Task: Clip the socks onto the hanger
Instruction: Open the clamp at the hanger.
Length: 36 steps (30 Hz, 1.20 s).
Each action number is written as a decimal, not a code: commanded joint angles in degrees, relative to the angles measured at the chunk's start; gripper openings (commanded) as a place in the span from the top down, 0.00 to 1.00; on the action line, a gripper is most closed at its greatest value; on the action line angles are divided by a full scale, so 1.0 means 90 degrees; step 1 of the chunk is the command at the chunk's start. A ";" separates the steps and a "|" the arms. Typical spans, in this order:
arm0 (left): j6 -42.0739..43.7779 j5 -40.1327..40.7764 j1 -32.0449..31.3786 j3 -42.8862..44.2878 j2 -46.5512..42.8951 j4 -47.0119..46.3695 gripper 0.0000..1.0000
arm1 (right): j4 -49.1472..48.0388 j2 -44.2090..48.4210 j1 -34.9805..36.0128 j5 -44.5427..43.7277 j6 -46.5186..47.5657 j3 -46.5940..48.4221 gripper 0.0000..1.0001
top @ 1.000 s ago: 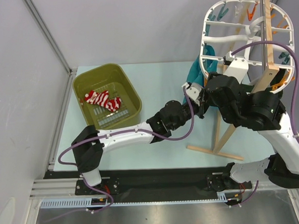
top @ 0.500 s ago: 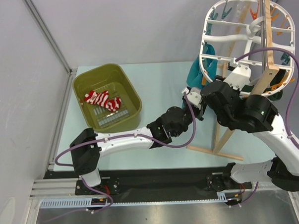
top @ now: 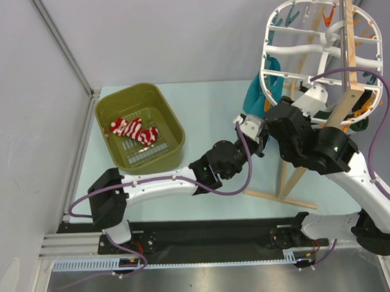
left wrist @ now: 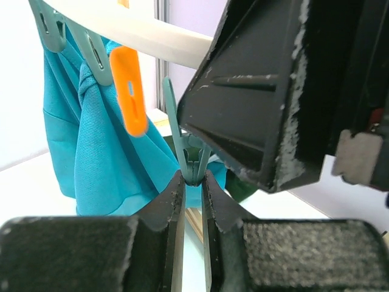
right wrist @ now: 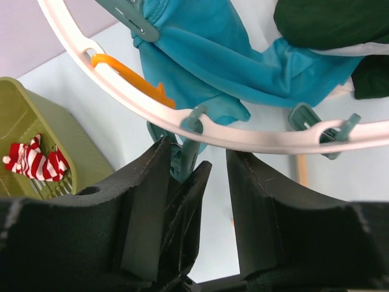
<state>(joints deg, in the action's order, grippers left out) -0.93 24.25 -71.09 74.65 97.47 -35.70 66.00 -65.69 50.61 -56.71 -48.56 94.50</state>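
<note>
Well, my left gripper (left wrist: 192, 182) is nearly closed, pinching the tail of a teal clip (left wrist: 180, 128) on the hanger (left wrist: 140, 31); my right gripper (right wrist: 200, 155) stands part open beside it, holding nothing. The socks (top: 134, 130) lie in the basket (top: 170, 115), upper left of the top view. Crowded fingers may knock together, or my thin pinch may slip off and set the hanger swinging

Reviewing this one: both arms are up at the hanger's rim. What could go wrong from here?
1. The left gripper pinches a teal clip, yet the socks lie in the basket, so nothing may get clipped.
2. The right gripper, jaws apart, crowds that clip; the arms could collide or swing the hanger.
3. The teal cloth hanging beside it might snag.
</note>
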 commanded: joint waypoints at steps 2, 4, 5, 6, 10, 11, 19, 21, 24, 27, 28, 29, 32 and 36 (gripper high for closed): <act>0.0211 -0.0194 -0.0041 0.0026 -0.0351 -0.0310 1.00 | -0.0683 0.0180 -0.0076 -0.0037 0.0170 -0.0129 0.54; 0.0201 -0.0243 -0.0050 0.0006 -0.0371 -0.0340 1.00 | -0.0808 0.0209 -0.0086 -0.0037 0.0258 -0.0206 0.58; 0.0191 -0.0263 -0.0050 0.0016 -0.0381 -0.0330 1.00 | -0.0858 0.0277 -0.0086 -0.0037 0.0297 -0.0236 0.59; 0.0191 -0.0273 -0.0050 0.0006 -0.0391 -0.0320 1.00 | -0.0878 0.0297 -0.0086 -0.0037 0.0307 -0.0265 0.64; 0.0142 -0.0467 -0.0041 -0.0111 -0.0498 -0.0330 0.95 | -0.0985 0.0424 -0.0135 0.0031 0.0424 -0.0392 0.79; -0.0022 -0.0526 -0.0021 -0.0169 -0.0566 -0.0330 0.89 | -0.0995 0.0443 -0.0145 0.0031 0.0434 -0.0431 0.84; -0.1582 -0.2370 0.0738 -0.0705 -0.1142 0.0100 0.41 | -0.1025 0.0580 -0.0350 0.0343 0.0639 -0.0519 1.00; -0.2014 -0.3140 0.1003 -0.0804 -0.1191 -0.0056 0.38 | -0.1044 0.0629 -0.0360 0.0373 0.0698 -0.0529 1.00; -0.2572 -0.4303 0.1375 -0.0532 -0.0891 -0.0076 0.33 | -0.1083 0.0746 -0.0438 0.0626 0.0795 -0.0500 1.00; -0.3050 -0.5386 0.1492 -0.0132 -0.0548 -0.0397 0.34 | -0.1170 0.0853 -0.0457 0.0939 0.0922 -0.0519 1.00; -0.3370 -0.5641 0.1560 -0.0024 -0.0383 -0.0534 0.35 | -0.1171 0.0892 -0.0467 0.1007 0.0932 -0.0529 1.00; -0.3460 -0.5731 0.1580 0.0025 -0.0304 -0.0632 0.35 | -0.1190 0.0931 -0.0467 0.1037 0.0951 -0.0529 1.00; -0.3831 -0.6052 0.1619 0.0153 -0.0069 -0.0990 0.34 | -0.1258 0.1029 -0.0467 0.1174 0.1098 -0.0539 1.00; -0.4271 -0.6210 0.1649 0.0260 0.0195 -0.1355 0.34 | -0.1278 0.1068 -0.0457 0.1252 0.1176 -0.0539 1.00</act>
<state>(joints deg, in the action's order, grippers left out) -33.95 -26.59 -56.82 73.95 98.19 -41.98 56.97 -57.17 46.74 -46.15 -38.74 89.80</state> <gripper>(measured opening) 0.662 0.195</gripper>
